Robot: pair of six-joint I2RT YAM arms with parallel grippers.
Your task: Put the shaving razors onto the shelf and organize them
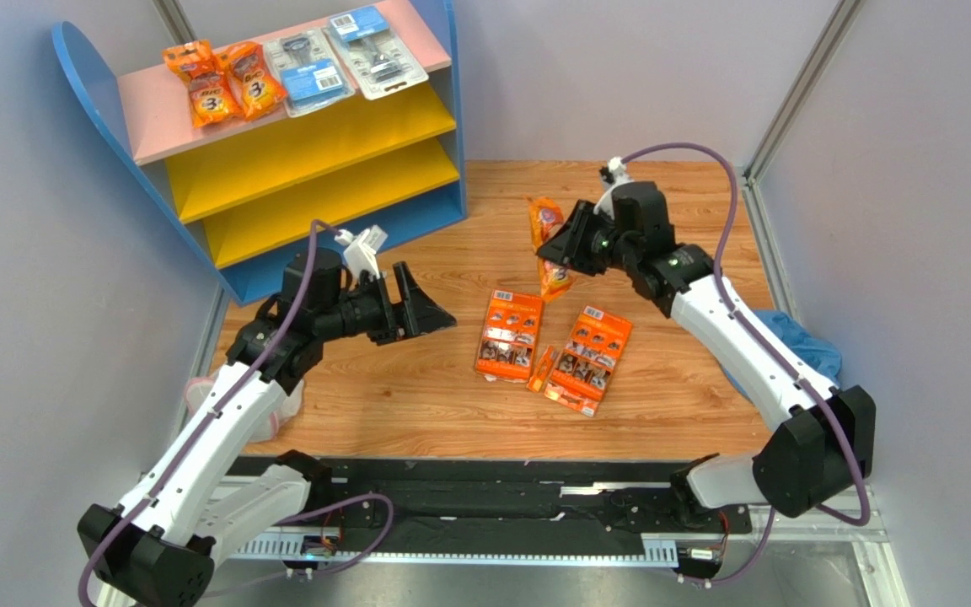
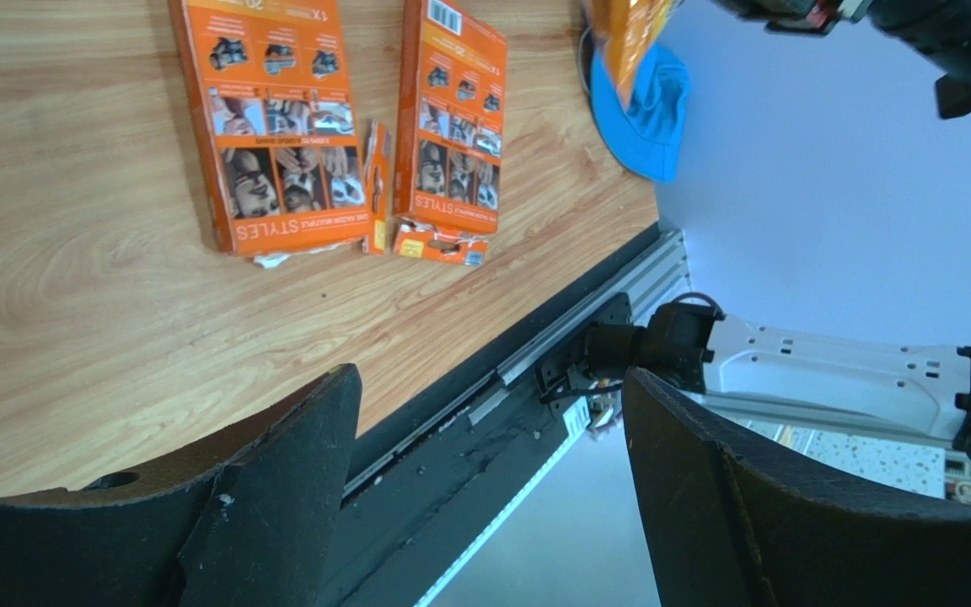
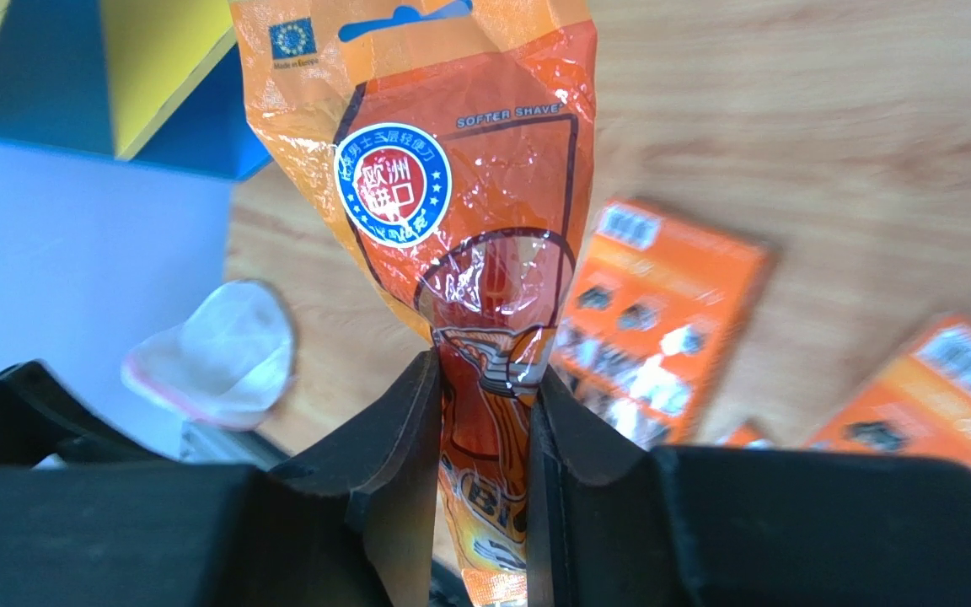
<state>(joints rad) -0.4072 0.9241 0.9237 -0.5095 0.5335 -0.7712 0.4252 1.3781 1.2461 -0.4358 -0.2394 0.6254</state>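
The shelf [image 1: 443,95] stands at the back left. Its pink top board holds two small orange bags [image 1: 222,79] and two clear blister packs [image 1: 341,56]. My right gripper [image 1: 567,249] is shut on another small orange bag [image 3: 465,190] and holds it above the table, right of the shelf. Two wider orange cards [image 1: 511,334] [image 1: 592,350] lie flat mid-table, also seen in the left wrist view [image 2: 273,120] [image 2: 457,120]. A smaller orange pack [image 1: 541,371] lies between them. My left gripper [image 1: 400,304] is open and empty, just left of the cards.
A blue cloth [image 1: 797,344] lies at the right under my right arm, also in the left wrist view [image 2: 649,114]. A white pouch [image 1: 278,402] lies by the left wall under my left arm. A black rail [image 1: 478,487] runs along the near edge.
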